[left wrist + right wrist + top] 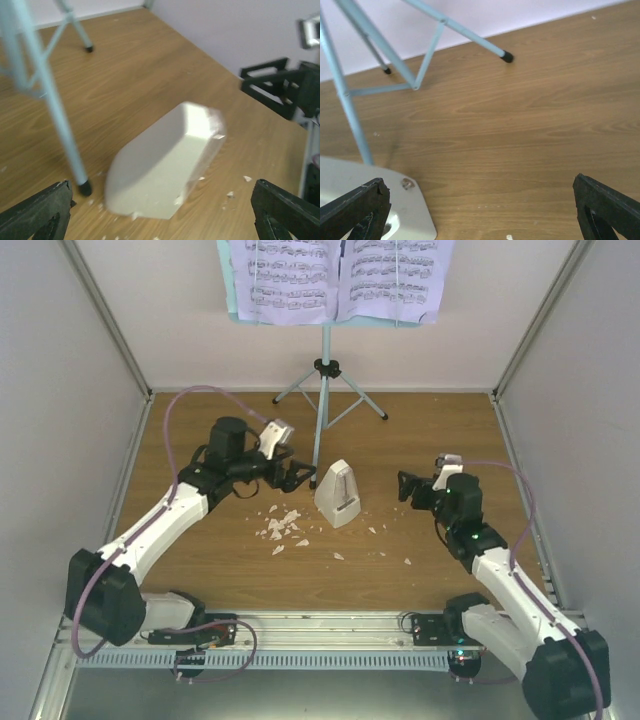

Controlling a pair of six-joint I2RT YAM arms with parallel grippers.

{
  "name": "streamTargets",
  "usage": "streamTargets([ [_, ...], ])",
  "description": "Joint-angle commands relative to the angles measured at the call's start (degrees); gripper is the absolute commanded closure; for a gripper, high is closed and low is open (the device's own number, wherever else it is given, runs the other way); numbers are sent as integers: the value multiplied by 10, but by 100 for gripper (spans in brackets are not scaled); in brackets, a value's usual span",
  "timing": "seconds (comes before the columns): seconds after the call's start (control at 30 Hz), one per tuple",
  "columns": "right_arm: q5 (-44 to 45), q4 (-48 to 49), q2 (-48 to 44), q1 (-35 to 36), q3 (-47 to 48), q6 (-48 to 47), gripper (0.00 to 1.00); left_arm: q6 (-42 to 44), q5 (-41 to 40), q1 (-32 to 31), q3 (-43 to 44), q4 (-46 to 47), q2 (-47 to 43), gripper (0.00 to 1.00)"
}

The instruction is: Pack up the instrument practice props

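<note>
The white pyramid metronome [337, 494] stands upright mid-table, a clear cover seemingly over it; it also shows in the left wrist view [165, 165] and at the right wrist view's lower left [375, 200]. The pale blue music stand [325, 370] stands behind it on tripod legs [415, 75], with sheet-music pages [335, 278] on its desk. My left gripper [300, 478] is open and empty just left of the metronome. My right gripper [408, 488] is open and empty to its right, a little apart.
Small white crumbs [283, 527] lie scattered on the wooden table [200, 550] in front of the metronome. A stand leg's foot [85, 188] rests close to the left gripper. White walls enclose the table on three sides.
</note>
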Motion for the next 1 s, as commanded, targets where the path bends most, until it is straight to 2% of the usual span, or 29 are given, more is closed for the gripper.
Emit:
streamTargets([
  [0.0,-68,-101,20,-64,28,51,0,37,-15,-55,109,-24,67,1],
  [0.2,-74,-120,-38,-80,25,59,0,68,-98,-107,167,-48,151,1],
  [0.47,-94,-136,-73,-82,2,68,0,77,-69,-132,173,-21,190,1],
  [0.77,-101,-137,-87,-83,-2,69,1,101,-88,-140,173,-26,210,1],
  [0.97,-92,-135,-90,-82,-9,66,0,118,-100,-152,160,-20,204,15],
])
